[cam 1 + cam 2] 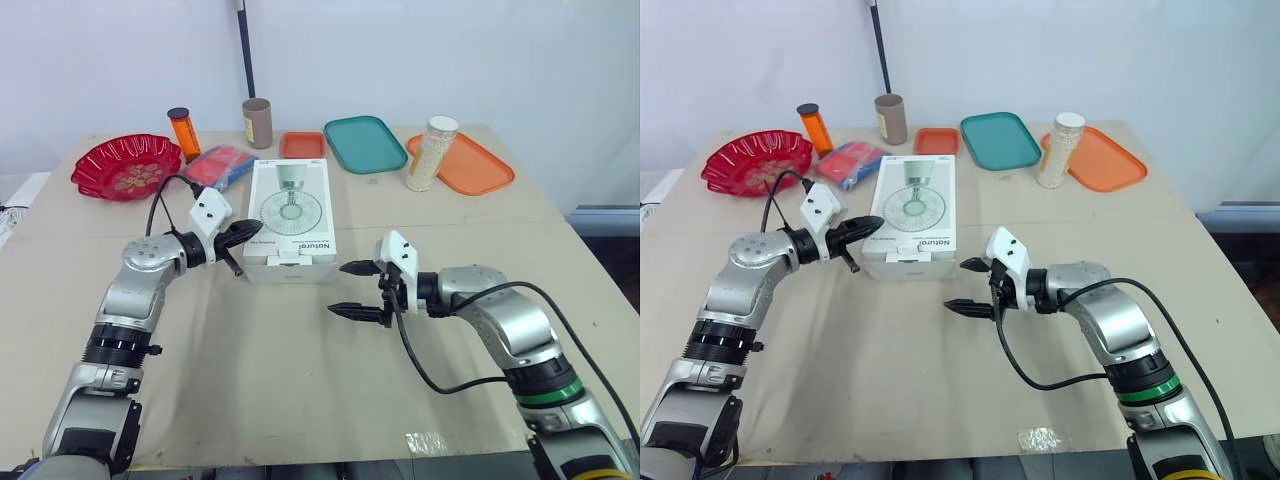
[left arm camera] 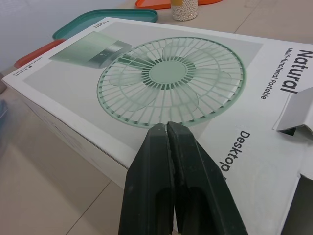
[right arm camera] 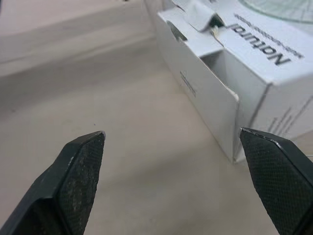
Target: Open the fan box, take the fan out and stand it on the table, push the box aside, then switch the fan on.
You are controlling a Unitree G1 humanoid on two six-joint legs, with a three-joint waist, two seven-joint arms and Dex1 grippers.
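Right wrist view shows your right gripper (image 1: 340,289) nearest you, its two fingers spread wide and holding nothing. It is low over the bare table (image 1: 300,380) and aimed at the near right corner of the fan box (image 1: 290,205), close to it but not touching.

The box's near end is part open: the tuck flap (image 3: 195,14) stands crumpled and raised, with a dark gap below it. The fan is not yet out, so opening looks like the step in hand.

A little farther out, your left gripper (image 1: 252,231) has its fingers pressed together on nothing. The tips sit at the box's left edge, over the printed top. Whether they bear down on the card, you cannot tell.

The box lies flat, mid-table, long side running away from you.

Likely risks from here:
- If you pull the flap with the box loosely pinned, the whole carton probably slides or lifts with it.
- Closing on the bent flap alone may tear the card.
- A shove away from you drives the box toward the blue-and-red packet (image 1: 222,165) just beside its far left corner, and the small orange tray (image 1: 302,145) just behind it.

Beyond those, the teal tray (image 1: 364,143) lies close by the box's far right corner and the tall jar of white grains (image 1: 432,153) stands well apart; the jar looks easy to topple
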